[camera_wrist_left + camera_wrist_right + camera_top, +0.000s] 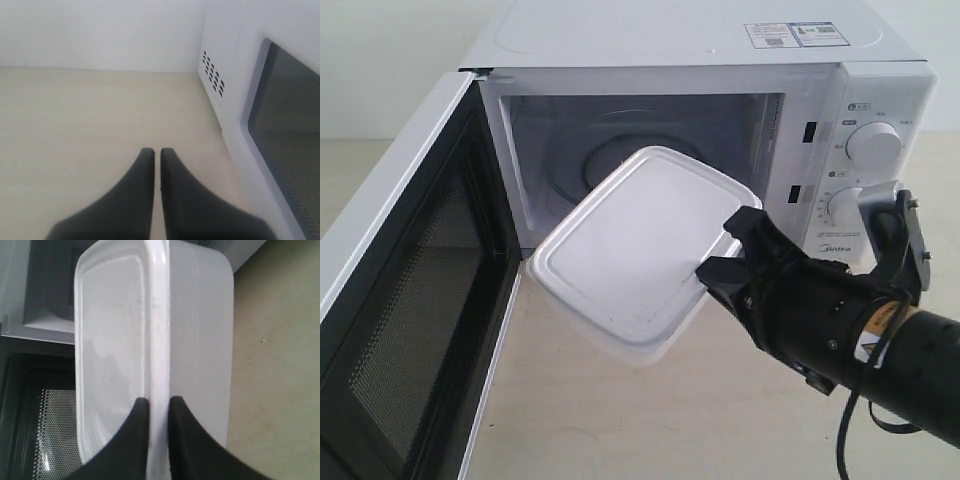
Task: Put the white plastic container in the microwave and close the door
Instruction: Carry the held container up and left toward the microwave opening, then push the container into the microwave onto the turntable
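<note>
Wrist view alone shows left hand [157, 151] closed.

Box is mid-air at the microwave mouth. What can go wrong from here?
1. The right claw pinches the box only by one rim edge, and it hangs tilted; it may slip or swing.
2. Going in tilted, a corner could catch the microwave opening's frame.

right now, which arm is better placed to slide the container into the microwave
Right. The right gripper grips the white plastic container by its rim, tilted just before the open microwave. The left gripper is shut on nothing, outside the door.
</note>
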`<state>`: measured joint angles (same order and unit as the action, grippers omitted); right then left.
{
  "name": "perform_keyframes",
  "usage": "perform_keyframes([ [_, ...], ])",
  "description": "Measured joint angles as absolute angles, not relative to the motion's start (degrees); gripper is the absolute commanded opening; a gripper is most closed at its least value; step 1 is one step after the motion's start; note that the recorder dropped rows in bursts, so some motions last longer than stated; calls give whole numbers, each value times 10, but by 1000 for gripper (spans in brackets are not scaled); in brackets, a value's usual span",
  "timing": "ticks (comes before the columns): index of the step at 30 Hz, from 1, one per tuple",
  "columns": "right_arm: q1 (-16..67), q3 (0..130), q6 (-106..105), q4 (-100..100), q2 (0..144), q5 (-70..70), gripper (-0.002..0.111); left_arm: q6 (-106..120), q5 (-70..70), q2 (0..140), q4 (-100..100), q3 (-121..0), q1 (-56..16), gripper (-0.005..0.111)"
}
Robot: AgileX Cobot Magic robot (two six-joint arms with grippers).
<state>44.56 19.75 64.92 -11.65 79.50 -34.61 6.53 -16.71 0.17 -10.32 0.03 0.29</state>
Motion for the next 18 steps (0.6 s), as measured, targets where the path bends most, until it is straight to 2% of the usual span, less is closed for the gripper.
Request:
perform_keyframes([
  [12,444,285,642,-145,898,-370,0,65,-167,2,-103,0,3,4],
  [18,417,310,676,-137,926,-386,0,65,-167,2,-103,0,3,4],
])
